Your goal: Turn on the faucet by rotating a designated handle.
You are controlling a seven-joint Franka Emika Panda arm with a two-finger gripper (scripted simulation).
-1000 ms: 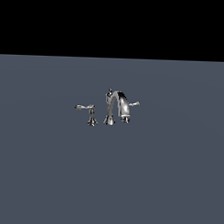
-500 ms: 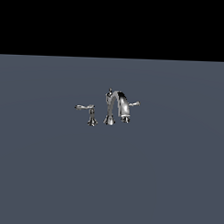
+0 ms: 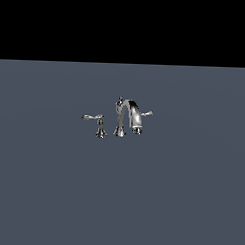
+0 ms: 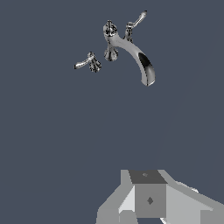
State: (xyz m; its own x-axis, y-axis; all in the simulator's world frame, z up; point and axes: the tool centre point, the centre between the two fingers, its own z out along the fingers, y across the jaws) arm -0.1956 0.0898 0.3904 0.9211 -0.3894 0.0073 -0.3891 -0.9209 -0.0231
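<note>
- Exterior view: faucet (image 3: pixel 125 118) stands alone on a flat grey-blue surface (image 3: pixel 182 196), near the frame's middle. Black band above the surface.
- Spout (image 3: pixel 131 112) arches tall from a flared base and bends down toward the exterior view's right.
- Handle (image 3: pixel 93 117): long slim arm lying level on its own short flared post, at the exterior view's left of the spout, a small gap between them. The arm points away from the spout.
- Second lever (image 3: pixel 146 114) shows only as a short thin arm poking out past the spout on the exterior view's right; its base is hidden behind the spout.
- No arm or gripper shows in this view.
- Wrist view: looks down on the faucet from well apart. Here the second lever's post is visible beside the spout base, and the spout's mouth faces down, away from the camera.
- Handle's arm and post both clear in this view, untouched.
- Gripper (image 4: pixel 151 199): grey blocky fingers at the frame edge, tips in view; opening cannot be told. Nothing seen held. It is well apart from the handle.
</note>
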